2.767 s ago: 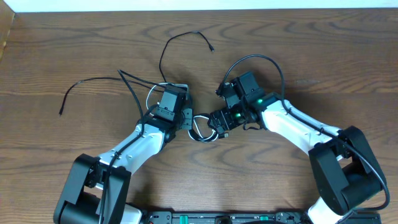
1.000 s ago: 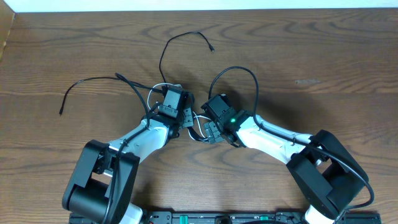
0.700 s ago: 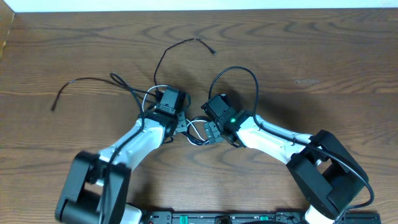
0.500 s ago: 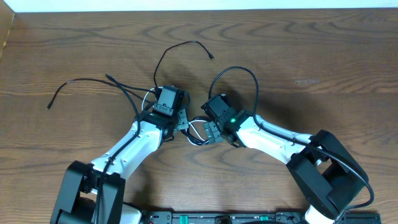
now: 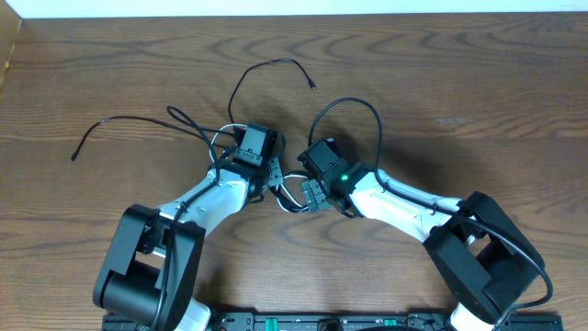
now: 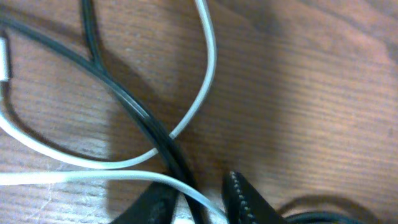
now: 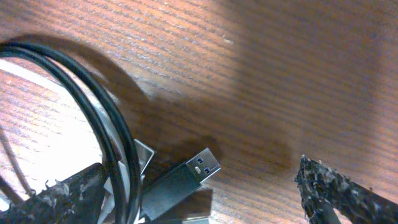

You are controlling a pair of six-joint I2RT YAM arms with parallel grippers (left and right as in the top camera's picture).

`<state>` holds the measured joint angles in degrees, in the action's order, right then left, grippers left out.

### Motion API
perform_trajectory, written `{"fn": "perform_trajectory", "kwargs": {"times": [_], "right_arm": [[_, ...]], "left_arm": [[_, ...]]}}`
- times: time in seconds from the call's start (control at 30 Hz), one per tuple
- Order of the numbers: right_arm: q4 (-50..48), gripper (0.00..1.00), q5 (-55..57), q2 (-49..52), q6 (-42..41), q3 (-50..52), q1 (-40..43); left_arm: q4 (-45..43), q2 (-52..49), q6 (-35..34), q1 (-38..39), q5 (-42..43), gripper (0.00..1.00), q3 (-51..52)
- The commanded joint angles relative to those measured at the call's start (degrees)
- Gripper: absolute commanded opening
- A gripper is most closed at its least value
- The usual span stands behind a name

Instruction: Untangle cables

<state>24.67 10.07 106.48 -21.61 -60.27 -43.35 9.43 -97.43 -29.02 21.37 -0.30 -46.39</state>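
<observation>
Lying flat, the black USB plug (image 7: 198, 167) points diagonally up-right.

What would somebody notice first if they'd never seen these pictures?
Probably the left gripper and right gripper, almost nose to nose mid-table over a tangle of cables, white looped among black. One black cord trails far off to the left across the wooden table. Close up, a black USB plug lies between the right gripper's wide-open fingers.
</observation>
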Motion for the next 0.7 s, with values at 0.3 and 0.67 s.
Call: {"fn": "perform_trajectory", "kwargs": {"times": [0.3, 0.67], "right_arm": [[0.48, 0.94, -0.13, 1.33, 5.11, 0.39, 7.54], [1.68, 0.96, 3.98, 1.51, 9.97, 0.42, 8.13]], "left_arm": [[15.19, -2.89, 7.3, -7.1, 0.5, 0.23, 1.16], [13.88, -2.91, 7.52, -10.36, -0.81, 0.23, 1.16]]}}
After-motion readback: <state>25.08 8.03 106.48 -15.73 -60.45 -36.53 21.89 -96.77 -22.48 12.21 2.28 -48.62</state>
